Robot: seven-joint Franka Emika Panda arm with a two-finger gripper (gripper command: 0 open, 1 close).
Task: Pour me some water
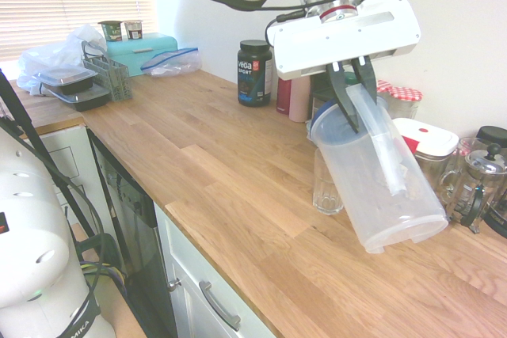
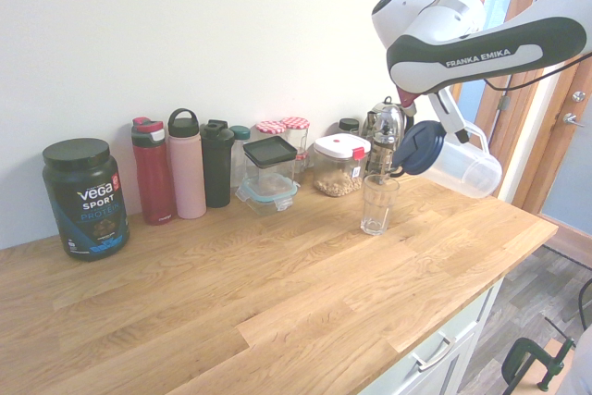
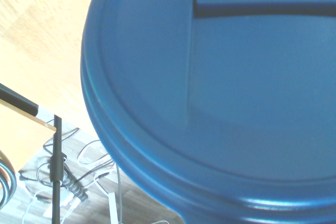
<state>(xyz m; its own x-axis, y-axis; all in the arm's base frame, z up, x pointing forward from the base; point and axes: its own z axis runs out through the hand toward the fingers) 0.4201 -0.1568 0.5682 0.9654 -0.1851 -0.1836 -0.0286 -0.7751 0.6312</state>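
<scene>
My gripper is shut on the handle of a clear plastic pitcher with a blue lid. The pitcher hangs tilted in the air. Its lid end is tipped toward a clear drinking glass standing upright on the wooden counter. In the second exterior view the blue lid sits just above and to the right of the glass, and the pitcher leans away behind it. I can make out no water in the pitcher or the glass. The blue lid fills the wrist view.
Along the wall stand a black protein tub, red, pink and black bottles, lidded food containers and jars. A French press stands behind the pitcher. A dish rack sits at the far end.
</scene>
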